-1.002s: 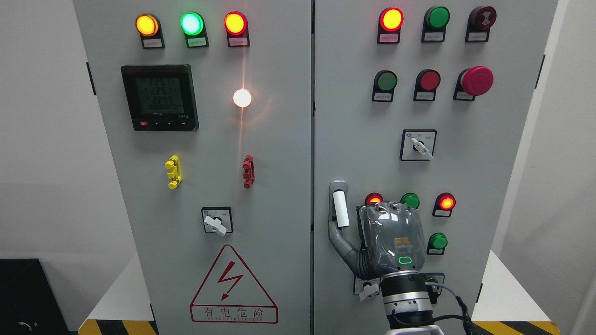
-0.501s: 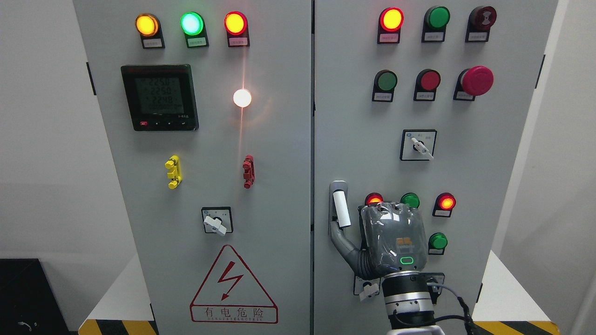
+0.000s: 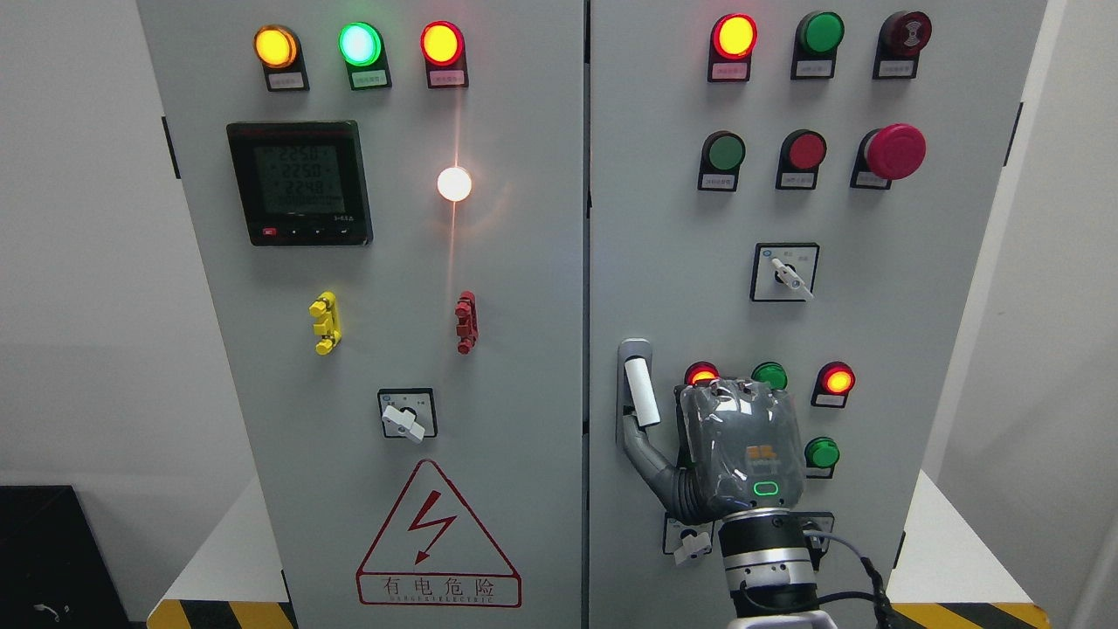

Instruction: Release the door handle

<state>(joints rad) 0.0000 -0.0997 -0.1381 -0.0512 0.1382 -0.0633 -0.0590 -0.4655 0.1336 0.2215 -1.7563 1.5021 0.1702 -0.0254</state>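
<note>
While the door handle [image 3: 640,393] stands upright at lower centre, its long axis vertical, your right hand [image 3: 738,454] sits just to its right. You see only the thumb reaching left to the handle's lower end; the other fingers are hidden, so I cannot tell their state. Your left arm is out of view. Grey cabinet door [image 3: 681,262] lies behind, white walls beyond.

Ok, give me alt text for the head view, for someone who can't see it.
The right robot hand sits low on a grey electrical cabinet's right door, thumb beside the white door handle, not gripping it. Coloured indicator lights glow above.
</note>
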